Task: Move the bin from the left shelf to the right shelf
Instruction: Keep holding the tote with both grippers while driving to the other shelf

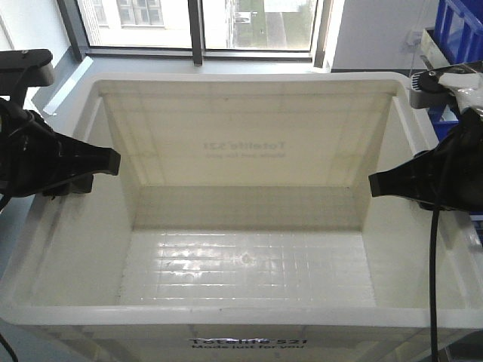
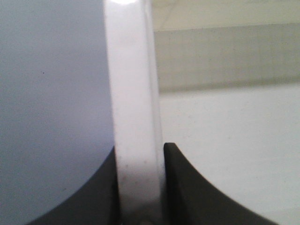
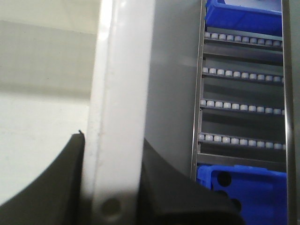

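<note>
A large white bin (image 1: 249,260), empty, fills the front view, with grey lettering on its far wall. My left gripper (image 1: 102,161) is shut on the bin's left rim (image 2: 136,117), one black finger (image 2: 180,173) on each side of the wall. My right gripper (image 1: 385,183) is shut on the bin's right rim (image 3: 119,117), its fingers (image 3: 161,173) clamping the wall from inside and outside. Both arms hold the bin by its two side walls.
A metal roller shelf (image 3: 241,105) with blue bins (image 3: 243,14) stands just right of the bin; another blue bin (image 3: 241,192) sits lower. Blue bins (image 1: 460,34) also show at the upper right of the front view. A window (image 1: 200,23) is ahead.
</note>
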`<control>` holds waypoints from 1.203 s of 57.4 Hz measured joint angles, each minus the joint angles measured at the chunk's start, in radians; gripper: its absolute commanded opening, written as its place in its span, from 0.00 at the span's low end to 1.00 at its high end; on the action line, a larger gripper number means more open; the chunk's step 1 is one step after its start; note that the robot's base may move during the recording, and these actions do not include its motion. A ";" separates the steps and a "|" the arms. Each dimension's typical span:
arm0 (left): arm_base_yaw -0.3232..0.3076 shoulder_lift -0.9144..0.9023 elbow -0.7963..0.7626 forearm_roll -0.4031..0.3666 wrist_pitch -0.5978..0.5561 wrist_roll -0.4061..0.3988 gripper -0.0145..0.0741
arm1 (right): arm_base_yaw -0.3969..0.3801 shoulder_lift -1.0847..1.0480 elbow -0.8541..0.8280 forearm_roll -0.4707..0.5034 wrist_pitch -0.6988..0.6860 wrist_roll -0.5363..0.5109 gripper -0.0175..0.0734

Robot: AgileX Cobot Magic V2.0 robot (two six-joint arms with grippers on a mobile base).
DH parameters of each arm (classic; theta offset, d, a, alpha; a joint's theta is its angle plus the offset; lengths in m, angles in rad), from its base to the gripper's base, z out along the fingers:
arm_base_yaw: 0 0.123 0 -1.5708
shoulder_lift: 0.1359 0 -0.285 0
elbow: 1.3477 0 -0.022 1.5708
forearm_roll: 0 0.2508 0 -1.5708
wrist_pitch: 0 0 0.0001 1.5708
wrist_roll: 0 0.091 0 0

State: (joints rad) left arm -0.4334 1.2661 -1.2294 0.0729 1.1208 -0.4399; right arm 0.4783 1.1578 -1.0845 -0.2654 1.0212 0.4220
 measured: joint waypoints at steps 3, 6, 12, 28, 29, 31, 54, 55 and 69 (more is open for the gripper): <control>0.000 0.000 0.000 0.000 0.000 0.000 0.16 | 0.000 0.000 0.000 0.000 0.000 0.000 0.20; 0.000 0.000 0.000 0.000 0.000 0.000 0.16 | 0.000 0.000 0.000 0.000 0.000 0.000 0.20; 0.000 0.000 0.000 0.000 0.000 0.000 0.16 | 0.000 0.000 0.000 0.000 0.000 0.000 0.20; 0.000 0.000 0.000 0.000 0.000 0.000 0.16 | 0.000 0.000 0.000 0.000 0.000 0.000 0.20; 0.000 0.000 0.000 0.000 0.000 0.000 0.16 | 0.000 0.000 0.000 0.000 0.000 0.000 0.20; 0.000 0.000 0.000 0.000 0.000 0.000 0.16 | 0.000 0.000 0.000 0.000 0.000 0.000 0.20; 0.000 0.000 0.000 0.000 0.000 0.000 0.16 | 0.000 0.000 0.000 0.000 0.000 0.000 0.20; 0.000 0.000 0.000 0.000 0.000 0.000 0.16 | 0.000 0.000 0.000 0.000 0.000 0.000 0.20; 0.000 0.000 0.000 -0.001 0.000 0.000 0.16 | 0.000 0.000 0.000 0.000 0.000 0.000 0.20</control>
State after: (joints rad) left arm -0.4334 1.2661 -1.2294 0.0720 1.1208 -0.4399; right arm 0.4783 1.1578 -1.0845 -0.2654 1.0212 0.4220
